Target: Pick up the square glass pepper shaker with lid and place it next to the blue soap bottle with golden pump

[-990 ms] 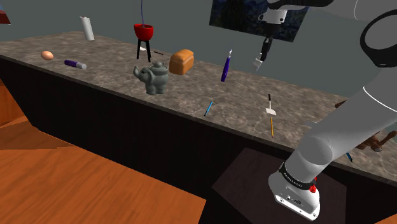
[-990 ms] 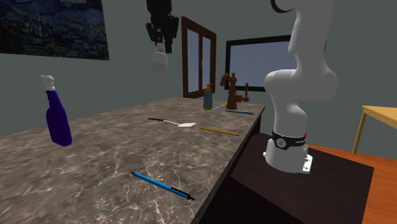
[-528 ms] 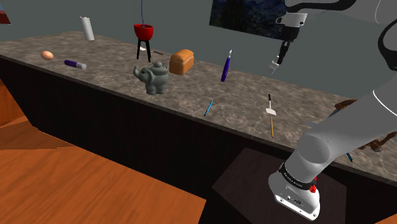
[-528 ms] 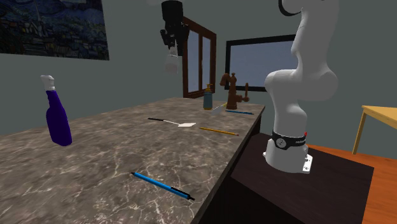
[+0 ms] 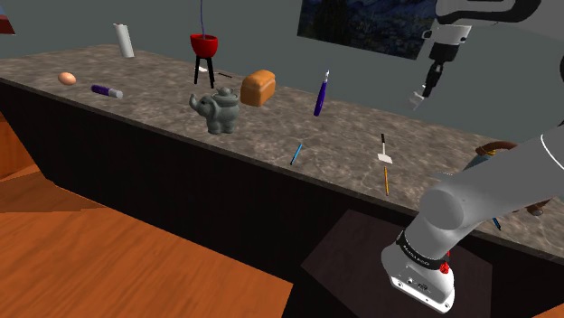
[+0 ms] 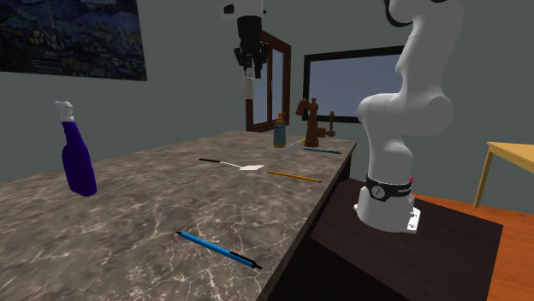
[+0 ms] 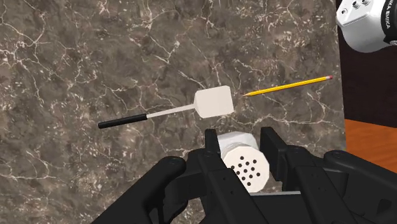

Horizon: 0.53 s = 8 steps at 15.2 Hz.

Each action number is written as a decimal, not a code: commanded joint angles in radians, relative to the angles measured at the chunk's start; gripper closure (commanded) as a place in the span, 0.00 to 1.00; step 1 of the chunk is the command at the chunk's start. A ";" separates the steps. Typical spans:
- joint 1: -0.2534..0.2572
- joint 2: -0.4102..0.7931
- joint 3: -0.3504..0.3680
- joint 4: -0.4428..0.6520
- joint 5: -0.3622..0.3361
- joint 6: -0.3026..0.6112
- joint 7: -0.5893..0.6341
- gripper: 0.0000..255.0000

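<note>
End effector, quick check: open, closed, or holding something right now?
The end effector is closed on the white pepper shaker, holding it in the air above the marble counter.

Arm (image 6: 402, 111): white, rounded links with dark joint seams. Base collar (image 5: 419, 250): black band carrying small white lettering and a red mark, seated above a white mounting flange (image 5: 418, 282). Gripper (image 7: 240, 145): all black, angular body, two blocky fingers (image 7: 212, 147) with flat inner faces.
</note>
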 commanded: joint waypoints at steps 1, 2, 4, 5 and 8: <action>-0.018 -0.014 -0.032 -0.001 -0.020 -0.002 -0.049 1.00; -0.027 -0.018 -0.048 -0.001 -0.029 -0.002 -0.071 1.00; -0.043 -0.025 -0.080 0.002 -0.045 -0.001 -0.117 1.00; -0.050 -0.027 -0.097 0.005 -0.053 0.000 -0.141 1.00; -0.071 -0.025 -0.152 0.020 -0.074 0.005 -0.214 1.00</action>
